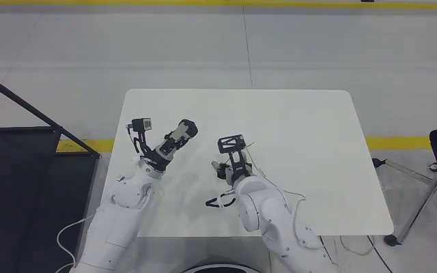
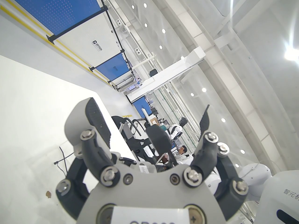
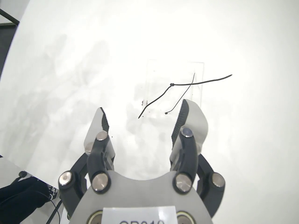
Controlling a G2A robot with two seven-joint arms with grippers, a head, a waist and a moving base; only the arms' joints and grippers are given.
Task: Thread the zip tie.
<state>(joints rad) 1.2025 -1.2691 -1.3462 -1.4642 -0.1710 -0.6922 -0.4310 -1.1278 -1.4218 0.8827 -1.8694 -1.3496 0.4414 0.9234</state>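
Crossed zip ties [image 3: 190, 84] on table [image 3: 140, 24], right gripper [image 3: 143, 105] spread wide nearby

White rounded-corner table [image 1: 307, 136] at centre of the top view, on grey floor [image 1: 205, 48]. A yellow floor stripe [image 1: 403, 142] passes behind it at mid-height, with a black screen panel [image 1: 34, 184] at lower left and a metal stand leg [image 1: 410, 205] at the right edge. Faint clear rectangular sheet [image 3: 161, 71] lies flat on the tabletop, small brown speck [image 2: 48, 194] also on it; blue-and-white partition panels [image 2: 70, 8] and round ceiling lights [image 2: 163, 31] in the room beyond.
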